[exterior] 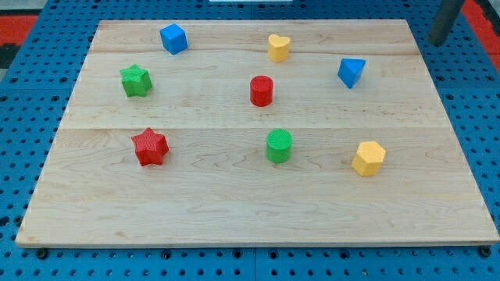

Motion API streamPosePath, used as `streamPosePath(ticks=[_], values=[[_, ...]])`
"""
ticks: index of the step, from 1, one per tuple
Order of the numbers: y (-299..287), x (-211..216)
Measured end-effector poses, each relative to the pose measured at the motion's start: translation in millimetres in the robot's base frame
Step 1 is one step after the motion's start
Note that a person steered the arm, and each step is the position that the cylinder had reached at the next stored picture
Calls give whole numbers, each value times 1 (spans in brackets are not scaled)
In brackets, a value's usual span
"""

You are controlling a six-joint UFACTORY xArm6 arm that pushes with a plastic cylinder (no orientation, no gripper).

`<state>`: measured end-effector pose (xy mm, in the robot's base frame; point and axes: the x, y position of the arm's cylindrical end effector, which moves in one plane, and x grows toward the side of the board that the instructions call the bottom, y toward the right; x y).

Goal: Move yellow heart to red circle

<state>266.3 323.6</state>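
Observation:
The yellow heart point(279, 47) lies near the view's top, right of centre. The red circle point(262, 90) stands just below it and a little to the left, with a gap between them. My rod shows at the view's top right corner, off the wooden board; my tip point(440, 41) is far to the right of the yellow heart and touches no block.
On the wooden board point(234, 211) also lie a blue cube point(173, 38), a green star point(135, 80), a red star point(150, 147), a green circle point(279, 146), a blue triangle point(351, 72) and a yellow hexagon point(368, 158). Blue pegboard surrounds the board.

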Motion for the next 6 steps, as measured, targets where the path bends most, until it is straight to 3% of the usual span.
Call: streamPosePath(ticks=[1, 3, 5, 6], values=[[-37, 3], [-87, -32], [-97, -33], [-132, -34]])
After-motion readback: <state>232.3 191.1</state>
